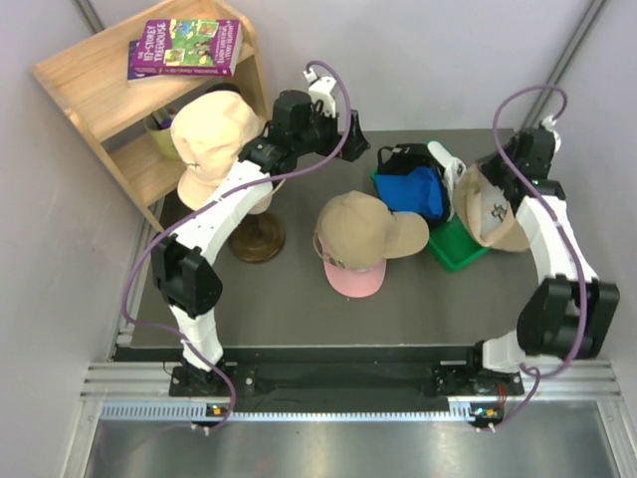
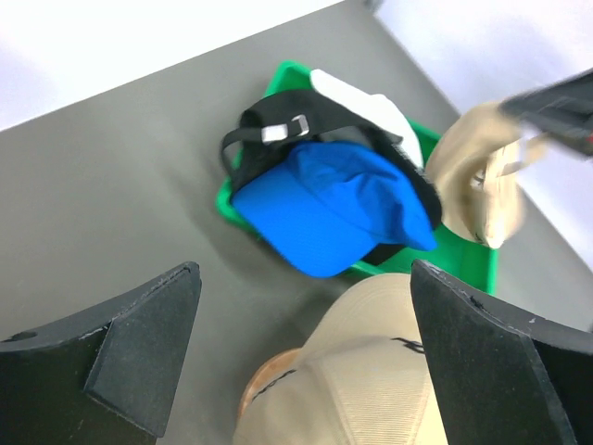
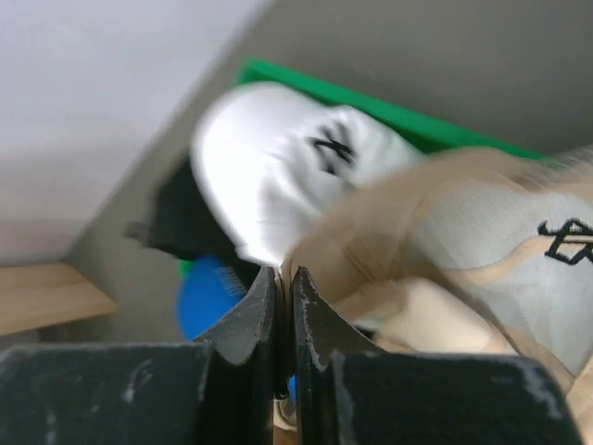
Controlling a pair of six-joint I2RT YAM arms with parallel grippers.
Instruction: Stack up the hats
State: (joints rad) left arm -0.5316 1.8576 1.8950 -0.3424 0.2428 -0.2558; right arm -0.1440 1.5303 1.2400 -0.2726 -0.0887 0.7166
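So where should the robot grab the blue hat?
Probably its near edge, coming from the middle of the table with the open left gripper. The blue hat lies on top of the black hat in the green tray, and that edge sticks out over the rim, thin enough to pinch.

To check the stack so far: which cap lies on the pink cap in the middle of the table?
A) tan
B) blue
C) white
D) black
A: in the top view a tan cap covers the pink cap, whose edge sticks out; the blue cap is in the tray. A logo cap hangs from the right gripper.
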